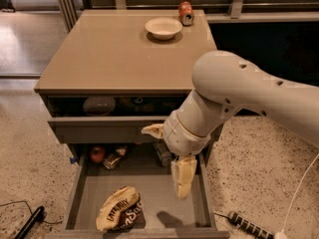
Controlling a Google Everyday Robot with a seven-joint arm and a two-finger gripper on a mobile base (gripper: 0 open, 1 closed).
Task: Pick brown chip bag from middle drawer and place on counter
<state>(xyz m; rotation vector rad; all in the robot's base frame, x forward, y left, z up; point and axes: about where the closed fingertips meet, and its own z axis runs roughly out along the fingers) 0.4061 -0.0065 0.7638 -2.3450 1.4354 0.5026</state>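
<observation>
The brown chip bag [119,214] lies crumpled on the floor of the open middle drawer [162,200], near its front left. My gripper [164,163] hangs over the right half of that drawer, above and to the right of the bag and apart from it. It is open: one cream finger [183,178] points down and the other [152,130] points left, with nothing between them. The tan counter [114,59] tops the grey cabinet behind the arm.
A white bowl [163,28] and a small orange can [186,13] stand at the counter's far edge. The upper drawer [109,129] is slightly ajar. A red fruit [97,154] and small packets lie at the middle drawer's back. A power strip [249,228] lies on the floor at right.
</observation>
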